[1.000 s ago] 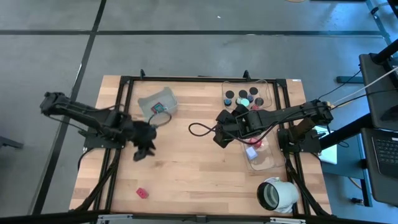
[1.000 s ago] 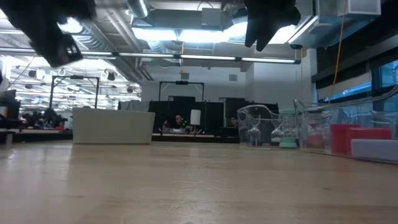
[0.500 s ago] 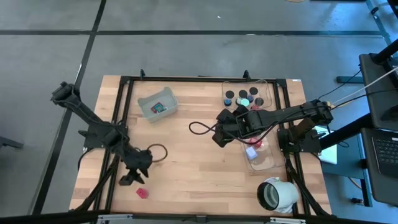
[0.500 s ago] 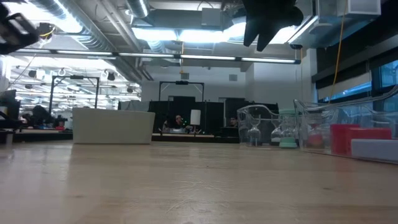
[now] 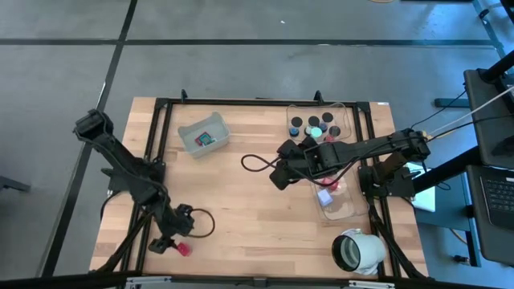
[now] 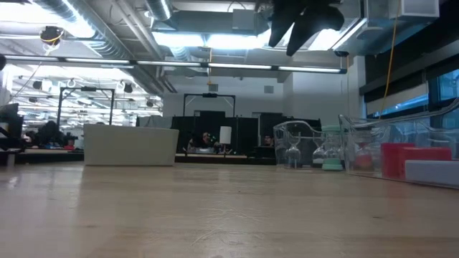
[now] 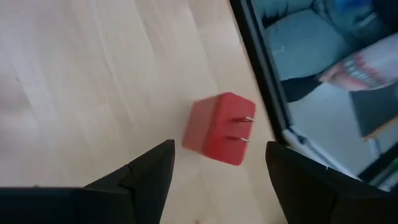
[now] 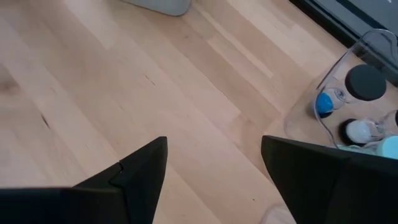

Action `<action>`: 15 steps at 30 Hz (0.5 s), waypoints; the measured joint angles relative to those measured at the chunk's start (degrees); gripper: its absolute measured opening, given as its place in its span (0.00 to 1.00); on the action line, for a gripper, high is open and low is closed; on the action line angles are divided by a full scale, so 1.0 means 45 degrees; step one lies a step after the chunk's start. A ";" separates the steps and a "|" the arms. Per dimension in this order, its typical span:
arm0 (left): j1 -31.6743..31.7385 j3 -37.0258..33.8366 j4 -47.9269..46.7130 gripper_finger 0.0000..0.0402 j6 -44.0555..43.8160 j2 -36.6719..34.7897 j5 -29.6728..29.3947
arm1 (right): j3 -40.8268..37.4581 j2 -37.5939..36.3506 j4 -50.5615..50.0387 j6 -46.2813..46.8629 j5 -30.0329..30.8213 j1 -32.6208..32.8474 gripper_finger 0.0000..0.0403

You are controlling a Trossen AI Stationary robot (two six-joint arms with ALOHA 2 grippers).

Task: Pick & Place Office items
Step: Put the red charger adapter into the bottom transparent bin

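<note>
A red block with two metal prongs lies on its side on the wood near the table's near left corner. My left gripper hangs just over it, open, its fingers standing on either side and short of the block. My right gripper hovers open above the table's middle, high in the low view. Black caps and teal bits sit in a clear tray at the far right. A lavender cube and red pieces lie in a second clear tray.
A grey tray holding a teal and a red bit stands at the far left. A big white hollow cylinder lies at the near right corner. The black frame rail runs close beside the red block. Bare wood spans the table's middle.
My left arm has swung from the table's left middle toward the near edge and come down over the red block, its cable loop trailing behind. My right gripper has shifted slightly toward the table's left.
</note>
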 joint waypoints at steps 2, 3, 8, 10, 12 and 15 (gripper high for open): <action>-0.0197 0.0000 0.0002 0.63 0.0452 0.0068 -0.0256 | 0.0000 0.0052 0.0074 0.0005 0.0000 0.0000 0.65; -0.0309 0.0000 0.0006 0.63 0.0710 0.0089 -0.0312 | 0.0000 0.0075 0.0058 0.0005 -0.0016 0.0000 0.65; -0.0881 0.0000 0.0204 0.63 0.0993 0.0096 -0.0775 | -0.0010 0.0316 0.0146 0.0005 -0.0240 0.0024 0.65; -0.1142 0.0000 0.0516 0.63 0.1012 0.0129 -0.1044 | 0.0005 0.0409 0.0275 0.0005 -0.0241 0.0024 0.65; -0.1373 0.0000 0.0582 0.63 0.1127 0.0154 -0.1517 | 0.0000 0.0492 0.0232 -0.0033 -0.0294 0.0024 0.65; -0.1699 0.0000 0.0659 0.63 0.1454 0.0233 -0.2295 | 0.0000 0.0588 0.0312 -0.0077 -0.0336 0.0024 0.65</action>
